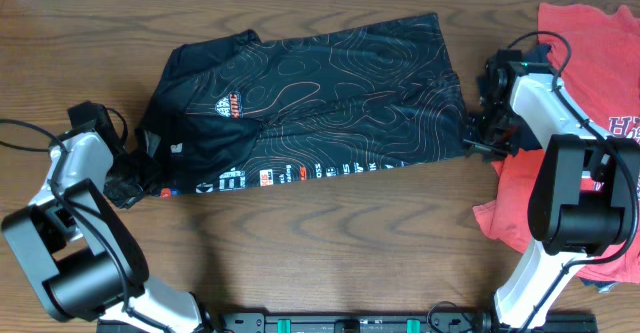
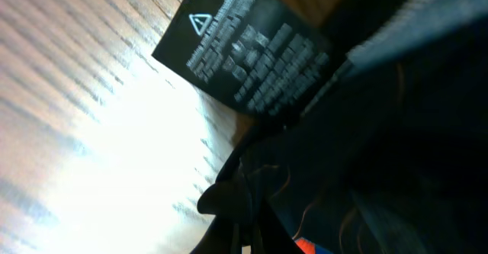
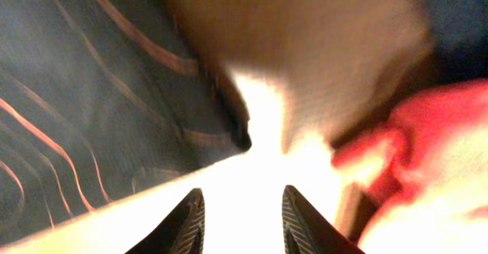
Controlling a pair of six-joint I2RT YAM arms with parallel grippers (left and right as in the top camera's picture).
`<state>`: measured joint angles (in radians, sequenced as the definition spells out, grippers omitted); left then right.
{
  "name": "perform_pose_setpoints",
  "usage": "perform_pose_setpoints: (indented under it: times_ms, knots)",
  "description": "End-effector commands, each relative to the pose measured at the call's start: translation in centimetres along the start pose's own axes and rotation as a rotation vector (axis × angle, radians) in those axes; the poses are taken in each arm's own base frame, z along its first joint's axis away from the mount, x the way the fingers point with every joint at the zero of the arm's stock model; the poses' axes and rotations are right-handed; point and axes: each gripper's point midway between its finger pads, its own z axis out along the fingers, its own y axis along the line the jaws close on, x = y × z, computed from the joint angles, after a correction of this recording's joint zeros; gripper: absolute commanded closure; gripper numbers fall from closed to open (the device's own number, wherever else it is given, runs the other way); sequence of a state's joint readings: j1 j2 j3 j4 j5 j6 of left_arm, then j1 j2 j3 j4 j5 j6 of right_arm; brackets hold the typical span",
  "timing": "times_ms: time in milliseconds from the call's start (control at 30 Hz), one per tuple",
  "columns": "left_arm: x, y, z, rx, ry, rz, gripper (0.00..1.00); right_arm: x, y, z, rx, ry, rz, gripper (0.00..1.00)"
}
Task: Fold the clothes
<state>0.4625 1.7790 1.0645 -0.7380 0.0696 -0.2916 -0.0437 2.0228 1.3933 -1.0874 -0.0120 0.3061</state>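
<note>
— Across the worktop (image 1: pixel 330 223) centre, nearer the far edge: black jersey (image 1: pixel 320 93), spread out. Along the right edge: red T-shirt (image 1: pixel 590 33).
— Claws?
— Left claw (image 1: pixel 130 178): clamped together on jersey's left end. Right claw (image 3: pixel 242 199): fingers apart, empty, beside jersey's right end.

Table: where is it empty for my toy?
The table is bare in the wide strip between the black jersey and the near edge, and in its far-left corner. The right side is crowded by the red T-shirt.
</note>
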Motion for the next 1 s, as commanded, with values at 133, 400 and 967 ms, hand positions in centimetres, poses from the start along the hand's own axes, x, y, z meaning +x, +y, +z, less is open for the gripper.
perform_pose_setpoints:
  times_ms: [133, 400, 967]
  knots:
    - [0.1, 0.4, -1.2, -0.017, -0.027, -0.015, 0.94, 0.6, 1.9, -2.3, -0.039, -0.053, -0.031, 0.64]
    - [0.0, 0.3, -1.1, -0.016, -0.031, -0.017, 0.94, -2.5, 2.8, -3.5, -0.09, -0.196, -0.027, 0.38]
    - [0.0, 0.3, -1.1, -0.016, -0.031, -0.017, 0.94, -2.5, 2.7, 0.5, -0.054, -0.11, 0.142, 0.37]
